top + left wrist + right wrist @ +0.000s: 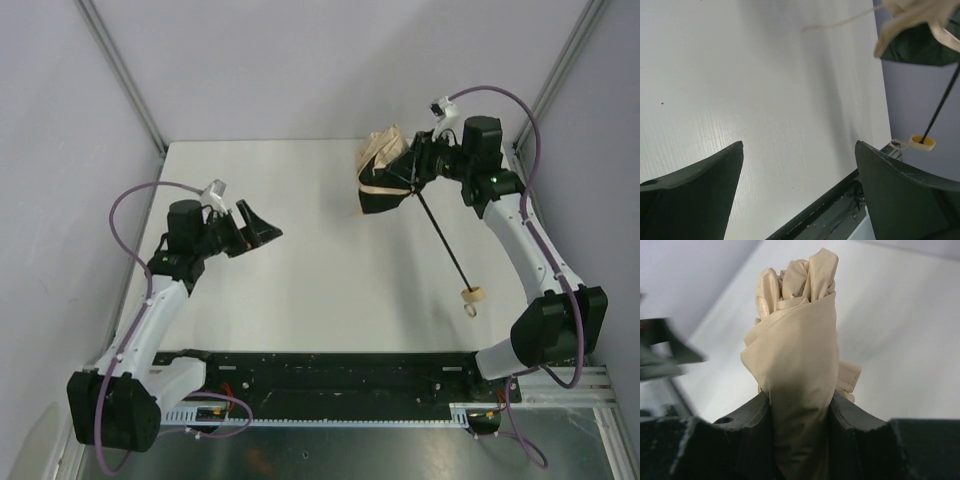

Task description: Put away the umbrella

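The umbrella (385,170) is a beige folded canopy with a dark underside, held above the table at the back right. Its thin black shaft (443,240) slants down toward the near right and ends in a small tan handle (472,294) with a wrist loop. My right gripper (408,165) is shut on the bunched canopy fabric (799,365), which fills the gap between its fingers. My left gripper (258,228) hovers over the left of the table, open and with nothing in it. The left wrist view has the canopy (920,35) and the handle (921,142) at its right edge.
The white table (300,270) is bounded by grey walls at the back and sides. A black rail (330,365) with the arm bases runs along the near edge.
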`<state>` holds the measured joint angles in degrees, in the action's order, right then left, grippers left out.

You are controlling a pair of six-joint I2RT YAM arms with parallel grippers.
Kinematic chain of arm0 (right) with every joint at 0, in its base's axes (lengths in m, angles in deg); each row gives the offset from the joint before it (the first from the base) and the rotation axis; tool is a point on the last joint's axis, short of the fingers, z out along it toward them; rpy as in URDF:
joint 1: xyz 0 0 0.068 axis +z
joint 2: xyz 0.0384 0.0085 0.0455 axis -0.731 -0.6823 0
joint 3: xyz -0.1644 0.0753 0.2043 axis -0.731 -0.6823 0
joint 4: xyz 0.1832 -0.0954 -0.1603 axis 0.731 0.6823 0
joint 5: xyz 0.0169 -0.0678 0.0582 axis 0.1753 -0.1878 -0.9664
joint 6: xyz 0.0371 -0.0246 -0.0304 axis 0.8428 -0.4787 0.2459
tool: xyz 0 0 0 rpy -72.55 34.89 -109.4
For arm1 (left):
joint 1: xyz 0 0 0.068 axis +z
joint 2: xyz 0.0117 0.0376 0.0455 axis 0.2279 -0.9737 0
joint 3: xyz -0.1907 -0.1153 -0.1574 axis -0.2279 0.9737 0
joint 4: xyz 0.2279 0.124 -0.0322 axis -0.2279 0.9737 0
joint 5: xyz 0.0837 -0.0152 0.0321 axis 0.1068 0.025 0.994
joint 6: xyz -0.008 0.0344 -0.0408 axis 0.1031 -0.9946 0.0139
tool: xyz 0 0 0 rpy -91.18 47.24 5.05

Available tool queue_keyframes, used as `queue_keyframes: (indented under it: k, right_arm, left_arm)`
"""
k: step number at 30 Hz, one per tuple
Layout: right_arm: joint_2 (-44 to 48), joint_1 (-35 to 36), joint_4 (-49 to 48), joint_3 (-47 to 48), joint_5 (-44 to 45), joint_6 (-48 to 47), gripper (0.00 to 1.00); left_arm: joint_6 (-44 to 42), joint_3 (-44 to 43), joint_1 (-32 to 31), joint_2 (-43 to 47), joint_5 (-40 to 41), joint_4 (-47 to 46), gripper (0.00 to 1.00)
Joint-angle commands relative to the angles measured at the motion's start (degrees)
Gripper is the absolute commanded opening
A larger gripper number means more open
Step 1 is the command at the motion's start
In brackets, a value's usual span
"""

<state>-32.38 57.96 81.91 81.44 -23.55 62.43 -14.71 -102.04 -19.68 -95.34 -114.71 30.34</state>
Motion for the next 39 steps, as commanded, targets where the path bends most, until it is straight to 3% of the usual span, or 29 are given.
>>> queue_keyframes:
  k: [1,9,12,15,18,22,26,31,35,39]
  right_arm:
    - [-2.80,2.60,8.61,9.42,25.93,-17.74,0.00]
    - [-14.11,21.00,3.65,8.42,57.54,-33.10,0.00]
    - [-20.39,28.35,1.05,4.72,64.05,-35.34,0.00]
    - [-26.04,34.36,-0.30,2.12,65.23,-34.63,0.00]
    - [-29.69,38.72,-1.59,-0.27,61.33,-32.67,0.00]
    - [-32.91,41.74,-1.72,-2.39,46.42,-31.37,0.00]
    - [-37.33,42.29,0.24,-2.75,31.13,-32.24,0.00]
    - [-42.16,41.82,0.98,-3.04,21.04,-32.41,0.00]
    - [-43.87,40.76,-0.58,-4.02,14.69,-31.52,0.00]
    - [-44.50,39.21,-1.75,-4.68,10.33,-30.26,0.00]
  left_arm:
    - [-0.25,-0.44,0.11,4.41,-2.26,-0.72,0.94]
    - [3.03,6.52,0.18,13.59,1.48,-0.57,0.88]
    - [5.60,9.82,0.20,16.58,2.77,-0.51,0.87]
    - [8.66,13.31,0.22,19.78,4.50,-0.23,0.86]
    - [11.92,16.37,0.22,22.62,6.31,-0.04,0.85]
    - [17.60,19.29,0.23,23.80,7.34,0.00,0.85]
    - [23.49,21.29,0.25,22.54,7.43,-0.11,0.84]
    - [30.82,23.44,0.42,21.33,7.80,-1.12,0.84]
    - [37.31,25.97,0.58,19.03,7.55,-2.88,0.96]
    - [42.82,26.55,0.80,11.46,5.18,-4.66,0.99]
